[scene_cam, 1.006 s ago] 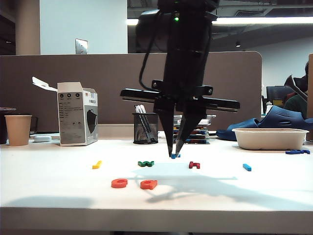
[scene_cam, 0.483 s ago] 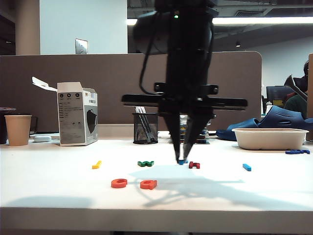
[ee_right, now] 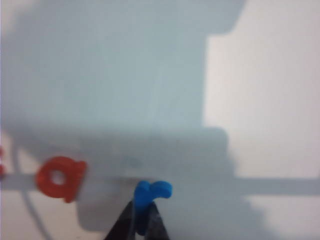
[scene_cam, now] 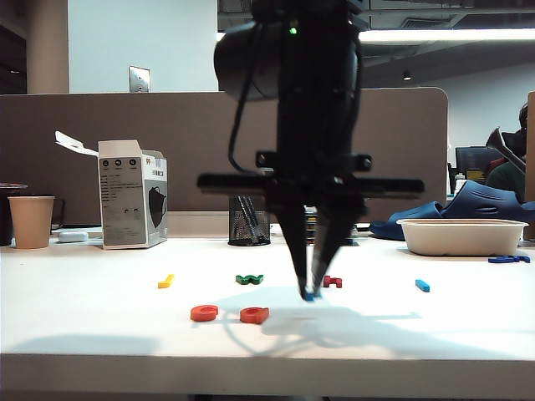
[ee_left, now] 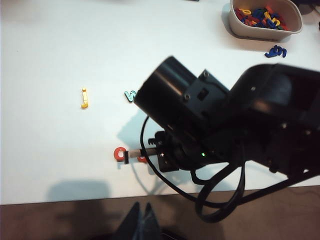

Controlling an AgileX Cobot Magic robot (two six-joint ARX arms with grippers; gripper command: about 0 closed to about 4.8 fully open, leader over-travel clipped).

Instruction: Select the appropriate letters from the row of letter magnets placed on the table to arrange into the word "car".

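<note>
Placement is our step: right gripper (ee_right: 141, 220) fingers pinching the blue "r" (ee_right: 150, 194) beside the orange "a" (ee_right: 61, 178), left gripper (ee_left: 141, 222) closed, idle.

Several letter magnets (scene_cam: 249, 279) on the table (scene_cam: 100, 334); one cup (scene_cam: 31, 221).

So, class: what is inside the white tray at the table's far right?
The left wrist view shows the white tray holding mixed colourful letters; lower layers are covered.

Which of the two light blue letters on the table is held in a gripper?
The light blue "r", pinched in the shut right gripper beside the orange "a". The other, a straight light blue bar, lies untouched further right.
</note>
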